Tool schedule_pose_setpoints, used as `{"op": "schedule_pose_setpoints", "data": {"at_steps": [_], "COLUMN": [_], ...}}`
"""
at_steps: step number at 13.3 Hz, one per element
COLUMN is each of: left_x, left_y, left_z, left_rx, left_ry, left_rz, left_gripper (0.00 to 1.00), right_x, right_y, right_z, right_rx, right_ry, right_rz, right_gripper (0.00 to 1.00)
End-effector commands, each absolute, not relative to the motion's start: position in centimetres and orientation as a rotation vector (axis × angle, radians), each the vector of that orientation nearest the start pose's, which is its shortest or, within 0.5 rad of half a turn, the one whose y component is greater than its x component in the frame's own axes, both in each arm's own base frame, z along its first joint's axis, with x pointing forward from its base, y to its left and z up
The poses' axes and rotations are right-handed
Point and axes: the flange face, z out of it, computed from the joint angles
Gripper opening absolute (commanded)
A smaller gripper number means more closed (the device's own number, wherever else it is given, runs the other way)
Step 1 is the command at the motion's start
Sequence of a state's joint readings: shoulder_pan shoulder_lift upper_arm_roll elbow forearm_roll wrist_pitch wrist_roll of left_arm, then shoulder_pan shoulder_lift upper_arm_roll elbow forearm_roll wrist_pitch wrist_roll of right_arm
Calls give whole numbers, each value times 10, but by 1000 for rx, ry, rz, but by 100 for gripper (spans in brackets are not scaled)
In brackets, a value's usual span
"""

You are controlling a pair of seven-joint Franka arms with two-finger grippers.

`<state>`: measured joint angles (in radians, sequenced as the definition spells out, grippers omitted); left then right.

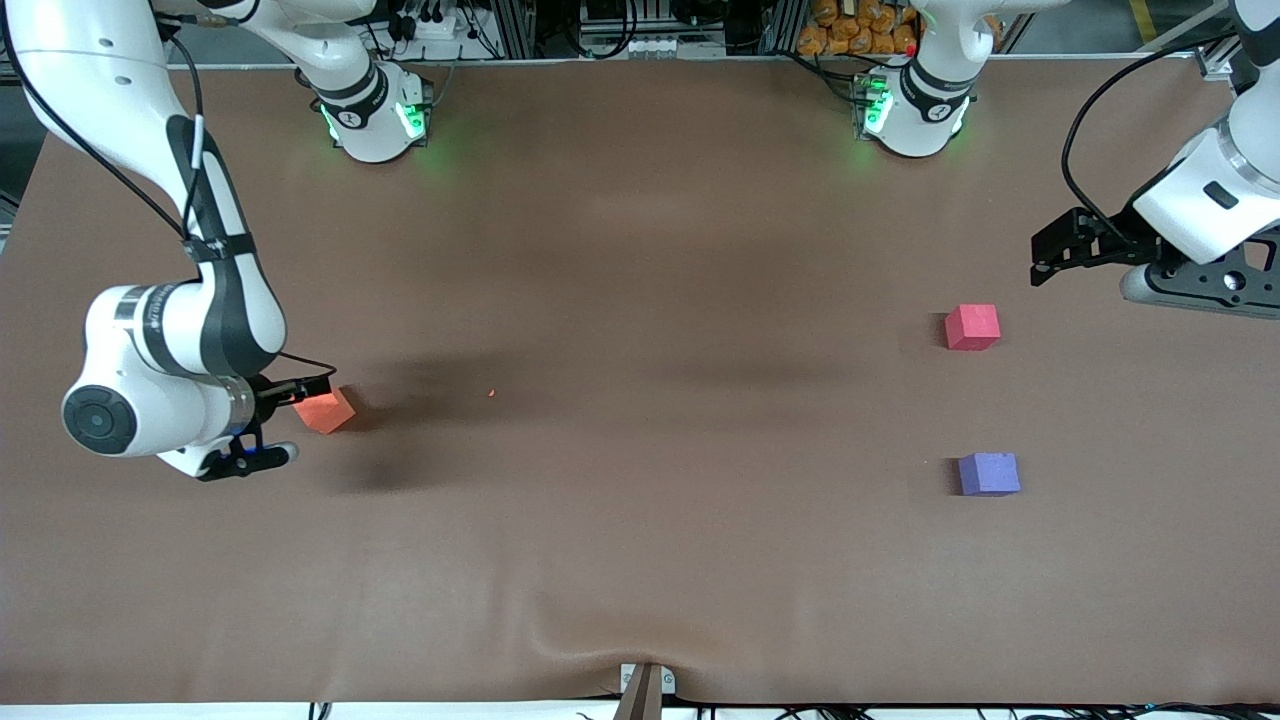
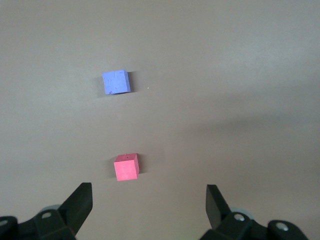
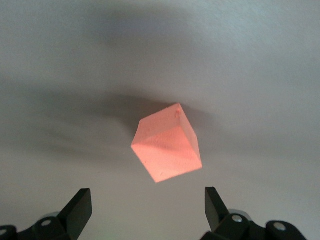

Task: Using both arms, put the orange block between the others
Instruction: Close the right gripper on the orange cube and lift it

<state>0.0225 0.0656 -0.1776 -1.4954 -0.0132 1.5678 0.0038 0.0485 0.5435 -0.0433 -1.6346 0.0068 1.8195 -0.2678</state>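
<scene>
Orange block [image 1: 326,410] being shown as matte, foam-like, faintly grainy, red-pink cube [image 1: 972,327] and purple-blue cube [image 1: 989,474] being seen equally matte, counter [image 1: 640,560] being covered in brown, dull, slightly wrinkled cloth-like sheet, arms [image 1: 180,330] being shown in glossy white plastic with black bands.

The bench [image 1: 640,560] is plain matte brown. The orange block [image 1: 326,409] is salmon-orange, the red-pink cube [image 1: 972,327] pinkish red, the purple-blue cube [image 1: 989,474] violet-blue. The arms [image 1: 180,330] are white with black bands, their bases glowing green.
</scene>
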Motion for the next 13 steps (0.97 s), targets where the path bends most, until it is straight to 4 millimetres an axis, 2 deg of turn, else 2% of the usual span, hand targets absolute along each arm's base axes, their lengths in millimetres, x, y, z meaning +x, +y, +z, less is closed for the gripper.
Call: {"op": "schedule_pose_setpoints", "data": {"at_steps": [1, 5, 11, 13], "left_x": [572, 571, 572, 572], "left_y": [-85, -84, -83, -83], "left_z": [625, 627, 625, 625], "left_rx": [-3169, -3172, -3169, -3169], "left_ry": [272, 270, 270, 270], "left_rz": [-22, -29, -23, -23], "left_gripper": [100, 100, 100, 100], "right_x": [633, 637, 639, 642], "right_y": [10, 18, 15, 14], "right_z": [258, 241, 216, 214], "right_rx": [-3005, -3041, -3048, -3064], "right_ry": [-572, -716, -729, -784], "right_rz": [587, 591, 588, 559], "right_gripper": [100, 100, 100, 100]}}
